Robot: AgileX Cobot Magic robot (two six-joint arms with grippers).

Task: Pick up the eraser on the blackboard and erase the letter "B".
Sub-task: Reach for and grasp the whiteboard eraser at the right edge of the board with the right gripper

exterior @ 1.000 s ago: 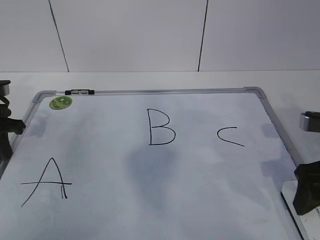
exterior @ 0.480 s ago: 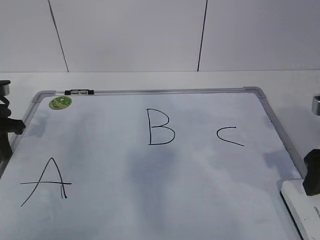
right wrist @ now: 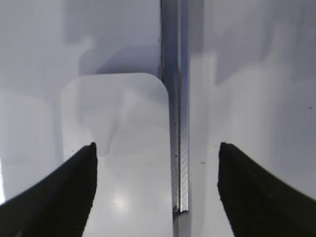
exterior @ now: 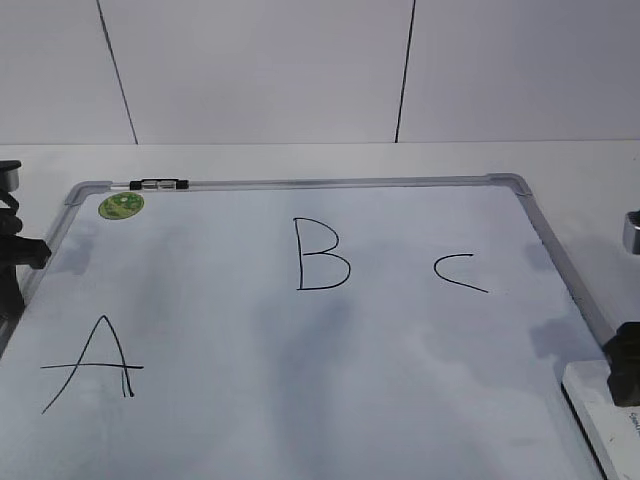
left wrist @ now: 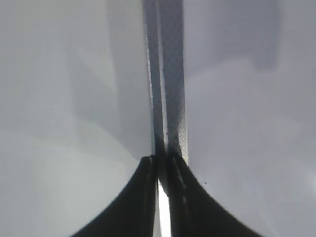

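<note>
White panelled wall (exterior: 260, 70) with dark seams, white tabletop (exterior: 300, 160)

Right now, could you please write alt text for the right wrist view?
The open right gripper hangs over a white eraser lying against the board's grey metal frame. One dark fingertip shows on each side.

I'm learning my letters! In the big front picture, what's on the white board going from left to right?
Green sticker → letter A → letter B → letter C → eraser by the right edge.
</note>
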